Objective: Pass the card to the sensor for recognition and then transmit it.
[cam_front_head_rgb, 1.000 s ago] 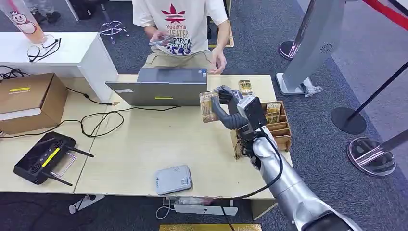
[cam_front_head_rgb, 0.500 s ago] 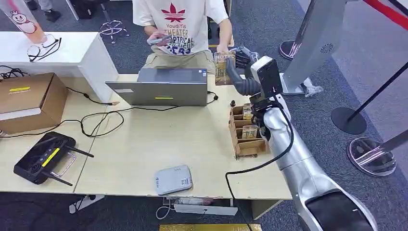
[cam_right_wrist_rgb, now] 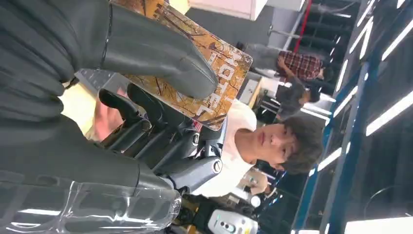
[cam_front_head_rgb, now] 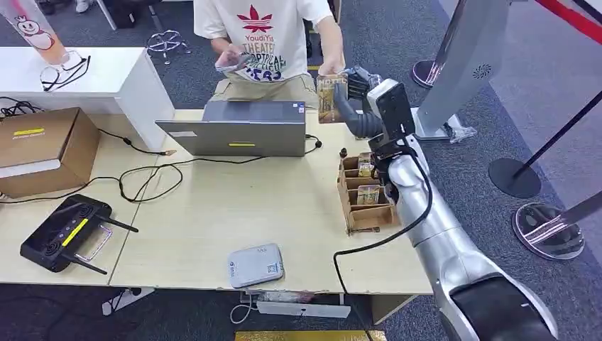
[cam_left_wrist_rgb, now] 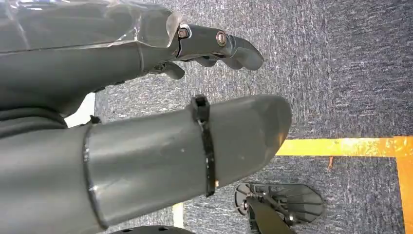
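Brown card [cam_front_head_rgb: 329, 99] in right hand [cam_front_head_rgb: 355, 96], thumb across its face

Head camera overlooks table [cam_front_head_rgb: 213, 206]; wrist cameras close

card [cam_front_head_rgb: 329, 99]: orange-brown, "HOTEL" print | upright, pinched in right hand [cam_front_head_rgb: 353, 96] | beyond table's far edge

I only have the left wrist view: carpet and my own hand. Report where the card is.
Observer: The right hand holds the hotel card up past the table's far edge, in front of a person.
Operator: Describe the grip.
Observer: In the right wrist view, the thumb lies across the card's face with the fingers behind it.
Operator: Report the person's hands.
Observer: One hand is right at the card's top; the other holds a phone.
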### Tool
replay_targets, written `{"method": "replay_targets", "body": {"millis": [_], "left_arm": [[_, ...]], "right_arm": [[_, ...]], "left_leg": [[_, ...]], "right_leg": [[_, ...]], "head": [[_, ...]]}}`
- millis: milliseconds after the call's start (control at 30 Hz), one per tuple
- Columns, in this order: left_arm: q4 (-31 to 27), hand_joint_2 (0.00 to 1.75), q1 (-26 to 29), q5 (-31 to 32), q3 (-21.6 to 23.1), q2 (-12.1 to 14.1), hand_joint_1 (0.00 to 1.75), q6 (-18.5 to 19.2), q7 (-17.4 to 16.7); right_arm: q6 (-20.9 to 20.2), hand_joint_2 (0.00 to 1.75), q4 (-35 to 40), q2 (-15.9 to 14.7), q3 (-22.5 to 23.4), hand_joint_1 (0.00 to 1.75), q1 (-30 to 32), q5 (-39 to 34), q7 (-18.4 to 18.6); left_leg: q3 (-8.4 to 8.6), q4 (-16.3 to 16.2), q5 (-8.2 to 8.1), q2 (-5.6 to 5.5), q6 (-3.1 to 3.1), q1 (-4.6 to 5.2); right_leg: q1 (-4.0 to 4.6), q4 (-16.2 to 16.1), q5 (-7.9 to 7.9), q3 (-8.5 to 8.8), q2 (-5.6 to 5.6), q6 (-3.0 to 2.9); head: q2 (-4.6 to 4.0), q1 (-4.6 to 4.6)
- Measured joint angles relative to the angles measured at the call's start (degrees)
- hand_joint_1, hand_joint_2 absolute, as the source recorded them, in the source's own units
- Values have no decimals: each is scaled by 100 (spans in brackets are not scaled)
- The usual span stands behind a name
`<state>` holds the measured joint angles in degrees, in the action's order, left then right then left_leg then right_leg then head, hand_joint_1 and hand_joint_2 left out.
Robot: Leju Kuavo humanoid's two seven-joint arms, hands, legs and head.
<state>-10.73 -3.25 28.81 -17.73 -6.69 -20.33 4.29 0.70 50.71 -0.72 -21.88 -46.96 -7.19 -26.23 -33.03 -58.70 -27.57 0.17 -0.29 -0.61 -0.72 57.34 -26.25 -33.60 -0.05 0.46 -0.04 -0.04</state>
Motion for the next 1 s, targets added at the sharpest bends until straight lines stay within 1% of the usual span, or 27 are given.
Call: {"method": "replay_targets", "body": {"millis": [67,200,300,467,600,800,900,1000], "left_arm": [[0,0,-10,28,0,-2,0,-2,-35],[0,0,-68,92,0,-31,0,-42,-155],[0,0,-107,107,0,-57,0,-72,-162],[0,0,-134,138,4,-92,0,-140,-164],[0,0,-159,164,7,-109,0,-166,-164],[0,0,-171,162,7,-136,0,-173,-125],[0,0,-170,162,7,-138,0,-173,-107],[0,0,-170,164,7,-140,0,-173,-101]], "right_arm": [[132,175,-165,16,0,175,-169,119,42],[530,175,-659,75,0,175,-601,462,177],[763,175,-978,116,-4,175,-824,700,238],[1277,175,-1577,203,-72,175,-1132,1266,354],[1700,175,-1895,284,-229,175,-1238,1657,356],[2175,175,-2210,374,-441,175,-1271,2028,293],[2352,175,-2315,380,-501,175,-1268,2109,251],[2405,175,-2394,380,-522,175,-1266,2125,230]], "left_leg": [[0,0,0,0,0,0],[1,0,1,-1,0,0],[0,0,1,-2,0,0],[0,-1,1,-2,0,0],[0,-1,1,-2,0,-1],[0,-1,1,-2,0,0],[0,-1,1,-4,0,0],[0,-1,1,-4,0,0]], "right_leg": [[0,0,0,0,0,0],[0,1,1,0,-2,0],[0,1,1,1,-2,0],[0,1,1,0,-2,0],[0,1,1,0,-2,0],[0,1,1,0,-2,0],[0,1,1,0,-3,0],[0,1,1,0,-2,0]], "head": [[0,0],[0,0],[0,0],[0,2],[0,0],[0,-2],[0,0],[0,0]]}}
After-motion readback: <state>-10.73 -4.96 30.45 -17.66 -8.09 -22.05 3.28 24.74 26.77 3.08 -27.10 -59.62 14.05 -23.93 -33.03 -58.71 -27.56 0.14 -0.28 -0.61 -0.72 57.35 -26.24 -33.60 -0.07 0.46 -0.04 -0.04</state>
